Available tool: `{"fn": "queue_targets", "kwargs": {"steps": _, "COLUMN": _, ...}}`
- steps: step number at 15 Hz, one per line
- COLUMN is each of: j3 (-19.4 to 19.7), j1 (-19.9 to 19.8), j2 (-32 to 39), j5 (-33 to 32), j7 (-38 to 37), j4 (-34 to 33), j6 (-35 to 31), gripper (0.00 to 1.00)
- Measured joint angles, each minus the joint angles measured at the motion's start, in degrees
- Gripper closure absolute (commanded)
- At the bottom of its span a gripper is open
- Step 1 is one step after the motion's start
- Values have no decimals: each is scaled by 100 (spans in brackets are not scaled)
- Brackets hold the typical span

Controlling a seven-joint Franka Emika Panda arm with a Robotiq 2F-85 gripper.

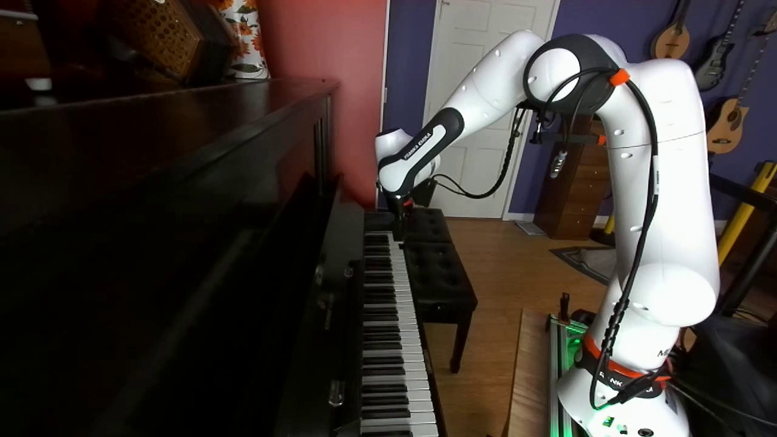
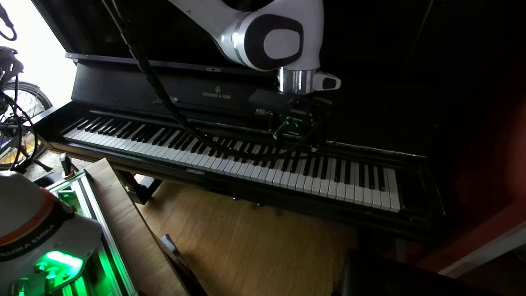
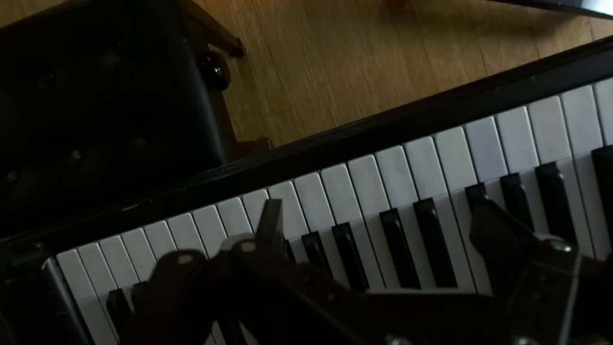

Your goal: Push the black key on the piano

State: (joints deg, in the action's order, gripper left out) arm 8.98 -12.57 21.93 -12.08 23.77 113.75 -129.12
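The piano has a dark glossy case, seen in both exterior views (image 1: 182, 182) (image 2: 230, 86). Its black keys (image 1: 381, 340) stand among white keys (image 1: 419, 385) in a long row. The keys also show in the wrist view, with a black key (image 3: 352, 258) between my fingers. My gripper (image 3: 378, 206) is open and empty, its fingers wide apart over the keys. In an exterior view the gripper (image 1: 399, 227) points down at the far end of the keyboard. It is dark and hard to make out in an exterior view (image 2: 294, 133). I cannot tell whether a fingertip touches a key.
A dark padded bench (image 1: 440, 273) stands close to the keyboard, also in the wrist view (image 3: 105, 105). The piano's front rail (image 3: 306, 146) runs along the keys. The raised fallboard (image 1: 331, 291) stands behind them. A black cable (image 2: 164, 94) hangs from the arm before the keys.
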Motion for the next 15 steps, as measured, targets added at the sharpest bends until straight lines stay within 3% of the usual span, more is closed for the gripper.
{"fn": "queue_targets", "kwargs": {"steps": 11, "j3": -13, "j1": 17, "j2": 228, "j5": -193, "j7": -86, "j4": -140, "j6": 3, "gripper": 0}}
{"fn": "queue_targets", "kwargs": {"steps": 12, "j3": -15, "j1": 16, "j2": 333, "j5": -193, "j7": -86, "j4": -203, "j6": 3, "gripper": 25}}
{"fn": "queue_targets", "kwargs": {"steps": 13, "j3": -15, "j1": 14, "j2": 447, "j5": -193, "j7": -86, "j4": -278, "j6": 2, "gripper": 27}}
{"fn": "queue_targets", "kwargs": {"steps": 15, "j3": -18, "j1": 3, "j2": 657, "j5": -190, "j7": -86, "j4": -433, "j6": -13, "gripper": 44}}
